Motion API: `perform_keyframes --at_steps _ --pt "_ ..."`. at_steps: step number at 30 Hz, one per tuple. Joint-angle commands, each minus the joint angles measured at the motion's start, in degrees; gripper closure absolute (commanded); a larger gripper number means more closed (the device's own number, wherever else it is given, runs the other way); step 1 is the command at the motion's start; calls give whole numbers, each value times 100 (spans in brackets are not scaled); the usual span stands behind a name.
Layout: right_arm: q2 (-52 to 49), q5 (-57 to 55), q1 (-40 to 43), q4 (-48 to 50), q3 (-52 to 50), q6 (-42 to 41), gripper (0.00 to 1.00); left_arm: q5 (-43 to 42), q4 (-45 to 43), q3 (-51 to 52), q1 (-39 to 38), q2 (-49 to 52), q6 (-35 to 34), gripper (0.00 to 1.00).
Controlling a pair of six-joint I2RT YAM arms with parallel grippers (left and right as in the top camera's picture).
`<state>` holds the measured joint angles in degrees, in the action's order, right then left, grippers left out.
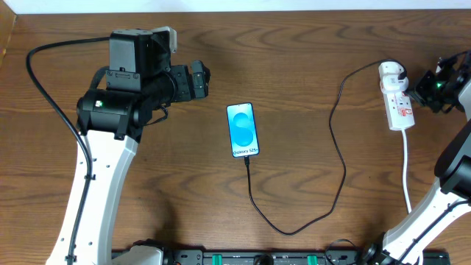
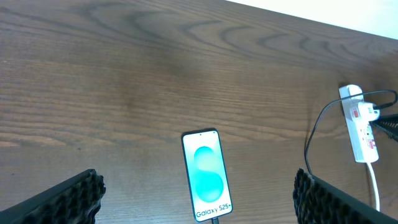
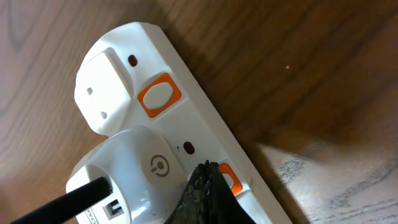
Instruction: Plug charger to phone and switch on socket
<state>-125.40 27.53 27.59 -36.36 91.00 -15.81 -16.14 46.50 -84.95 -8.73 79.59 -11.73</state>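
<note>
The phone [image 1: 243, 129] lies mid-table, blue screen up, "Galaxy" text at its near end; it also shows in the left wrist view [image 2: 206, 175]. The thin black charger cable [image 1: 340, 158] is plugged into the phone's near end and loops right to the white adapter head [image 1: 392, 72] seated in the white socket strip [image 1: 399, 103]. In the right wrist view the adapter [image 3: 134, 168] sits in the strip [image 3: 186, 109]. My right gripper [image 3: 208, 190] is shut, its tip against an orange switch [image 3: 229, 178]. My left gripper [image 2: 199, 199] is open, hovering left of the phone.
A second orange switch [image 3: 159, 94] sits by the strip's free outlet. The strip's white cord [image 1: 407, 169] runs toward the table's near edge. The table's pale far edge [image 1: 294, 4] lies behind the arms.
</note>
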Motion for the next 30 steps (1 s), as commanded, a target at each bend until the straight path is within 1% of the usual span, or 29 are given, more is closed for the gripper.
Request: perform_keyframes --at_steps 1,14,25,30 --pt "-216 1012 -402 -131 -168 -439 99 59 20 -26 4 -59 72 2" --pt "-216 1060 -402 -109 -168 -1189 99 59 20 -26 4 -59 74 1" --pt "-216 1082 -402 -254 -168 -1550 99 59 20 -26 4 -59 74 1" --pt "-216 1088 -400 -262 -168 -1569 99 59 20 -26 4 -59 74 1"
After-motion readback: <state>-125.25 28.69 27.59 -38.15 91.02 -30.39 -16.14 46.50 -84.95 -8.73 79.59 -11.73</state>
